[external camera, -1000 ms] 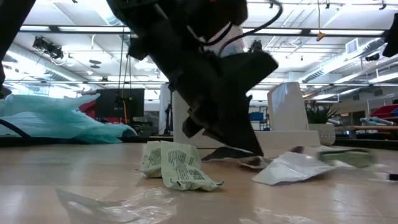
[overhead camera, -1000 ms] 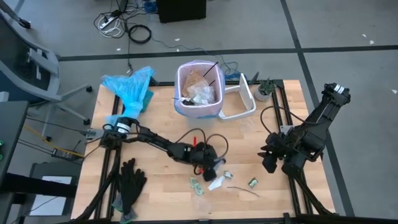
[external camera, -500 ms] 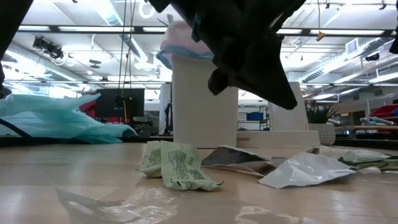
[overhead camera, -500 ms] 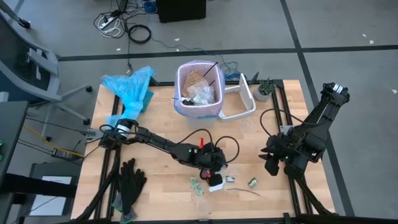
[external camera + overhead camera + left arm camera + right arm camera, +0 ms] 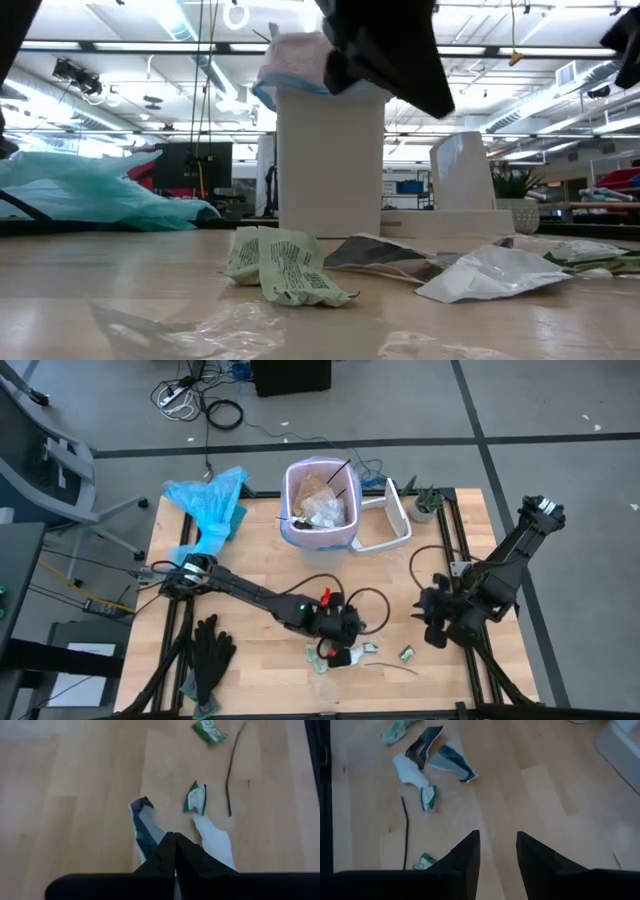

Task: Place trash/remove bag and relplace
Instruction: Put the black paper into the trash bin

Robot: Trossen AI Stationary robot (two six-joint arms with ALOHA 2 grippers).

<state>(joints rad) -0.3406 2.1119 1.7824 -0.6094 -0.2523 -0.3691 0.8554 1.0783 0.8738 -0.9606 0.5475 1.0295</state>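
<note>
the left gripper (image 5: pixel 341 644) is hovering over the wooden table (image 5: pixel 260 565) with its fingers (image 5: pixel 172 851) pressed together and empty, and the scraps of trash are lying just under and beyond its tips: a white and dark wrapper (image 5: pixel 142 822), a small green packet (image 5: pixel 196 800) and a thin black stick (image 5: pixel 234 765). the right gripper (image 5: pixel 432 622) is waiting well off to the side with its fingers (image 5: pixel 462 857) standing apart on nothing. the bin (image 5: pixel 320 510), lined with the pale bag (image 5: pixel 296 467) and holding more trash (image 5: pixel 318 498), is sitting well beyond the left gripper, far from both.
</note>
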